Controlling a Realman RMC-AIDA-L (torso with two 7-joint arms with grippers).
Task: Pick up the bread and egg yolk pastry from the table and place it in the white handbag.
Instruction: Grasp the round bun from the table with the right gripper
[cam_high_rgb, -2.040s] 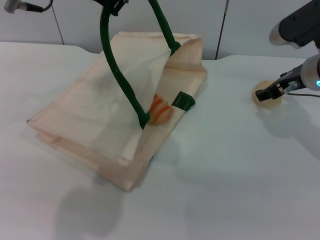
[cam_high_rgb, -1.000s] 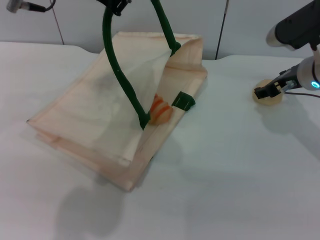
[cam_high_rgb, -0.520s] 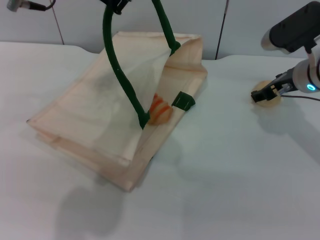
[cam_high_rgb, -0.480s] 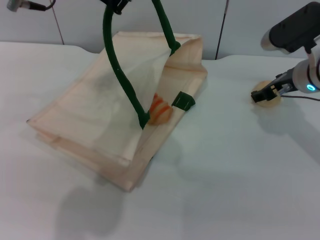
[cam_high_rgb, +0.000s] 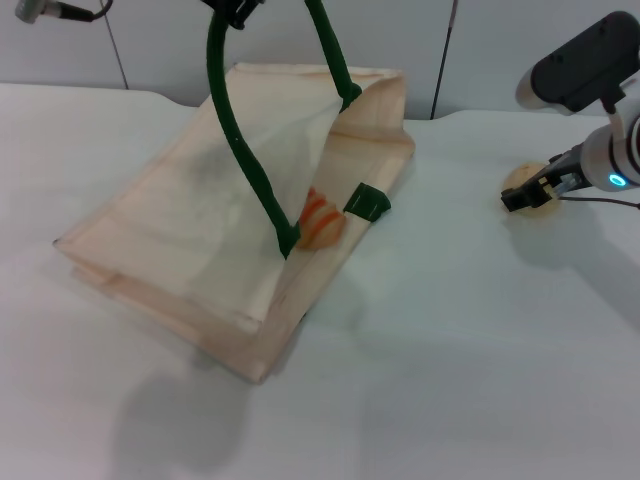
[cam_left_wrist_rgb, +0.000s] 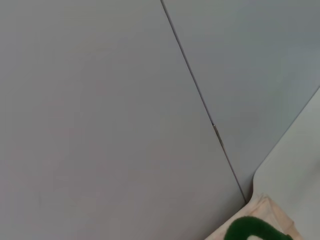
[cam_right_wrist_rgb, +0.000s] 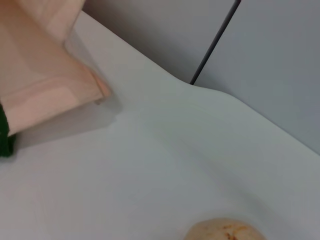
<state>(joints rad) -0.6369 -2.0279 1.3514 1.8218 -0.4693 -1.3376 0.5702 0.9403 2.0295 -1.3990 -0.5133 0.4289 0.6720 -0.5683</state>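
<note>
Looking down from the head view, we count one white handbag (cam_high_rgb: 200, 230), one bread (cam_high_rgb: 321, 219) and one egg yolk pastry (cam_high_rgb: 532, 186), all on the table (cam_high_rgb: 450, 350).

The handbag lies tilted, its long axis running from the near left corner up toward the far right, with its open mouth facing right. One dark green handle (cam_high_rgb: 245, 140) is lifted up out of the top of the picture, where the left gripper (cam_high_rgb: 232, 10) is; only a dark scrap of it shows, and we cannot tell how its fingers stand. A second green handle end (cam_high_rgb: 367, 203) lies at the bag's mouth.

We see the bread just inside that mouth, only its striped end showing, pointing out toward the right; the rest is hidden by fabric.

The egg yolk pastry sits on the table far to the right, well apart from the bag. Being round, it has no long axis to speak of. The right gripper (cam_high_rgb: 527, 193) is at the pastry, its dark fingertips open. In the right wrist view the pastry (cam_right_wrist_rgb: 224, 230) shows close by, with the bag's corner (cam_right_wrist_rgb: 55, 85) farther off.
</note>
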